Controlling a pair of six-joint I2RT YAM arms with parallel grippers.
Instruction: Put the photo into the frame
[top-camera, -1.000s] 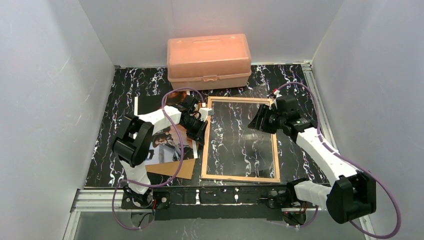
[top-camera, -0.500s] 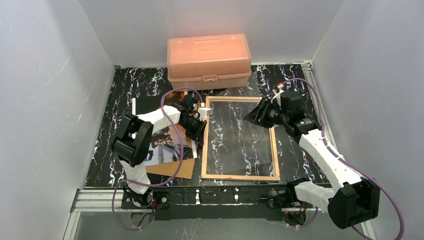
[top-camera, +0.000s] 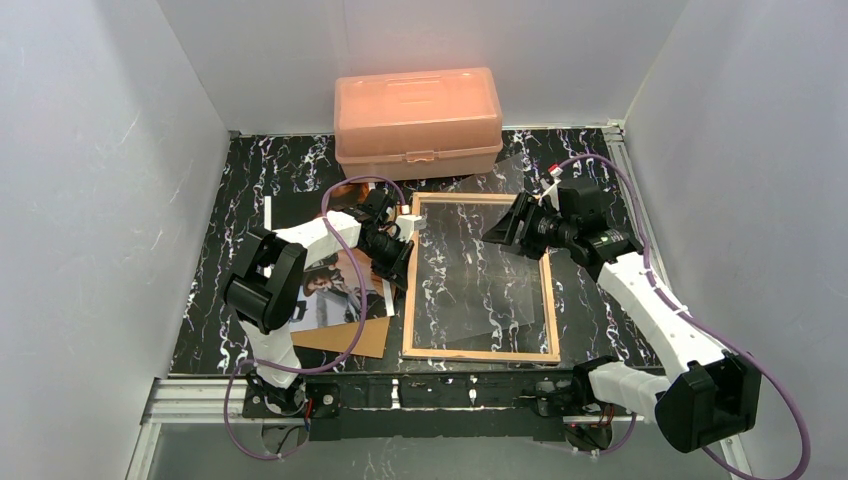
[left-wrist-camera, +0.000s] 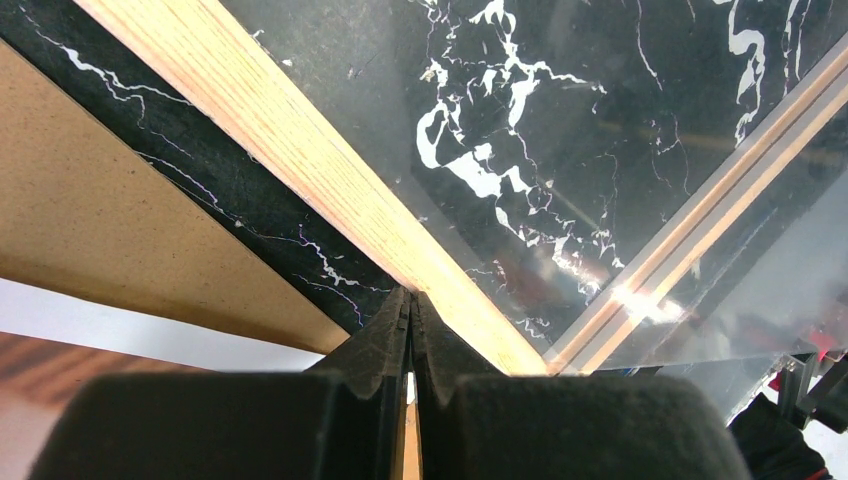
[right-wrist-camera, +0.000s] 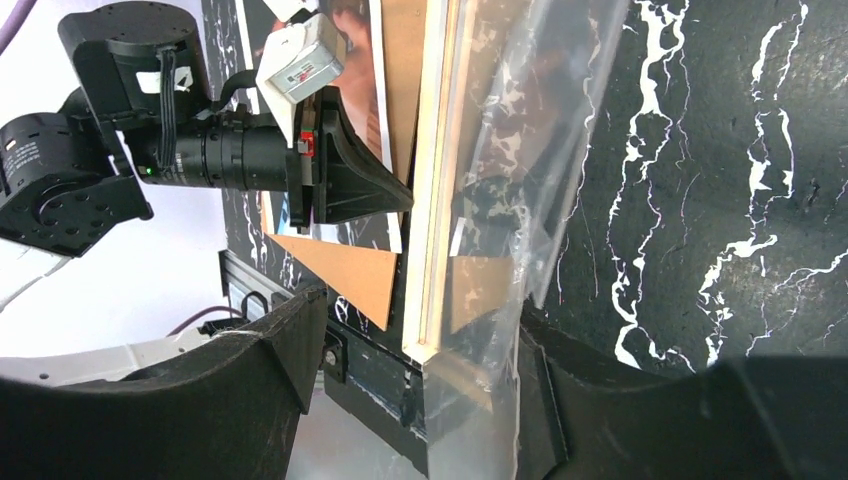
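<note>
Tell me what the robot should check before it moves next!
1. Frame lying flat, wooden back out: ok.
2. Left gripper shut, tips at the frame's rail: ok.
3. Clear sheet out of the frame: not ok, it is tilted with its near edge inside.
4. Right gripper gripping the sheet: not ok, its jaws stand apart around it.
5. Photo free to pick up: not ok, the left arm hangs over it.
</note>
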